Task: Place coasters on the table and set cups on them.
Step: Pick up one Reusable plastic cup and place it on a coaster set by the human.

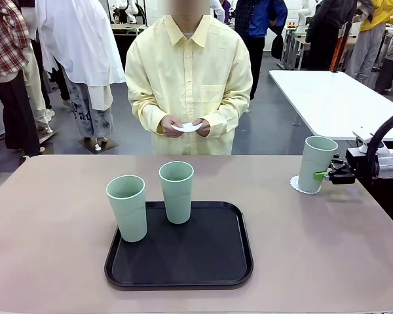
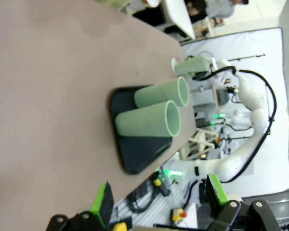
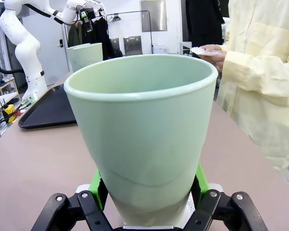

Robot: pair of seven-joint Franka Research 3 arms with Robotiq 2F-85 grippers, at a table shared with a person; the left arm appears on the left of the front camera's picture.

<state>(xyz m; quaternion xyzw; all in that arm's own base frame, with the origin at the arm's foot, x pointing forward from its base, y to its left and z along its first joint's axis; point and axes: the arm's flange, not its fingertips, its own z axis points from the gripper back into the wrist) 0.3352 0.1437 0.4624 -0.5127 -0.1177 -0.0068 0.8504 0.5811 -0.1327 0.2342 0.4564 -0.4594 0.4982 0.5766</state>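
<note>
Item: mint cup (image 1: 316, 162), 2 o'clock on the table (image 1: 52, 229), on a doily coaster (image 1: 295, 185), offset toward 3 o'clock.
Right pincer (image 1: 321, 174): clamped low on the cup.
Left pincer (image 2: 159, 192): open, empty.
Risk: withdrawing before release likely drags or tips the cup and shifts the coaster.

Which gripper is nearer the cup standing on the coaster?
Right. The right gripper is shut on that cup; the left gripper sits far off, beyond the tray.
</note>
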